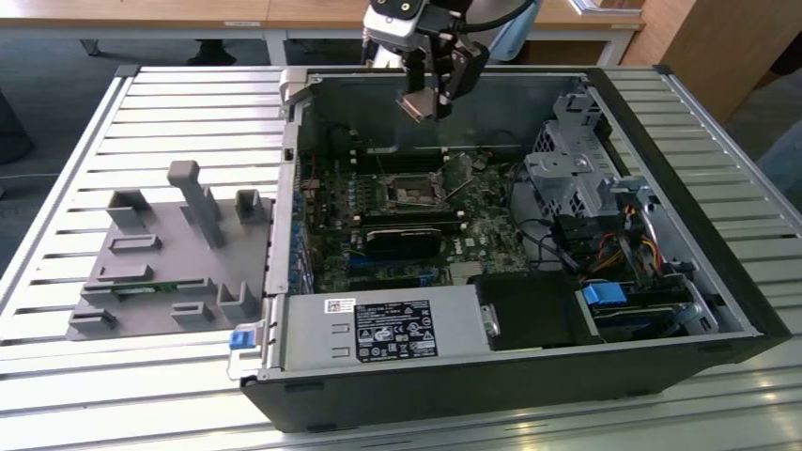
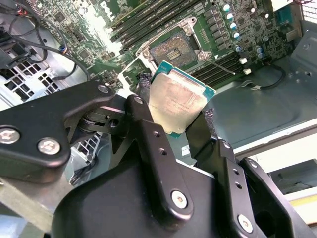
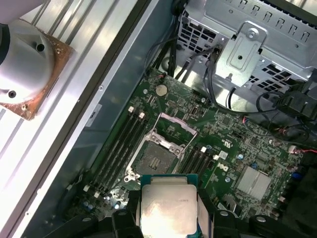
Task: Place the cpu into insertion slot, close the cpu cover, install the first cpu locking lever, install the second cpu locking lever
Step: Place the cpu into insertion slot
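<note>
My gripper (image 1: 425, 100) hangs above the far part of the open computer case and is shut on the cpu (image 1: 416, 105). In both wrist views the cpu (image 2: 178, 101) (image 3: 167, 208) is a thin square chip with a silvery top and a green edge, pinched by its sides between the black fingers (image 2: 148, 134). The insertion slot (image 1: 414, 191) (image 2: 173, 49) (image 3: 154, 161) lies below on the green board, its dark centre bare. The cpu cover (image 3: 173, 130) stands swung up at one side of the slot. A thin locking lever (image 2: 223, 67) sticks out beside the slot.
Long black memory slots (image 3: 116, 146) flank the slot. A grey power supply box (image 1: 382, 329) fills the case's near side. A metal drive cage (image 1: 570, 178) with cables sits at the exterior view's right. A grey fixture (image 1: 163, 254) lies on the slatted table (image 1: 75, 169).
</note>
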Available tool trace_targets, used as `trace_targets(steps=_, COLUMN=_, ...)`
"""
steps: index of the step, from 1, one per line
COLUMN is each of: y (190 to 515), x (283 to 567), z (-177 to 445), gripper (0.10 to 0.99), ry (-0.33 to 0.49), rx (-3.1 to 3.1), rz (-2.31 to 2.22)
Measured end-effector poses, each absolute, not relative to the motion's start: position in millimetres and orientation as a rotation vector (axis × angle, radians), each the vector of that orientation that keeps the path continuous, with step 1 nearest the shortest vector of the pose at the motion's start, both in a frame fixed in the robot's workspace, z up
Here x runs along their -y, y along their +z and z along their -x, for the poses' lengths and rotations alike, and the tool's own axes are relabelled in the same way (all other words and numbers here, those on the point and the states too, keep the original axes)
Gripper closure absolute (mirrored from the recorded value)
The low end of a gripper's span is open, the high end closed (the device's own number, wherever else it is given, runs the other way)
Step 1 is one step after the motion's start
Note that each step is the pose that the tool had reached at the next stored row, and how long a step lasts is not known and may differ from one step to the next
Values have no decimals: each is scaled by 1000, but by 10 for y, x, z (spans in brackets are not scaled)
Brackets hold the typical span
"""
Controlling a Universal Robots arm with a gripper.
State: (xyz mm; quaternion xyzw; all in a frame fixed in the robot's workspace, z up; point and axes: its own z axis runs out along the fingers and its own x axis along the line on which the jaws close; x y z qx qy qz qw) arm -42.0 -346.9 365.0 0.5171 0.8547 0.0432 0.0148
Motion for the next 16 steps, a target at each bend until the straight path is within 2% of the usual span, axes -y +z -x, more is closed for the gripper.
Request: trace_targets(steps=16, y=3645, x=3469, z=422, gripper=545, ry=133, rx=-2615, rz=-1678)
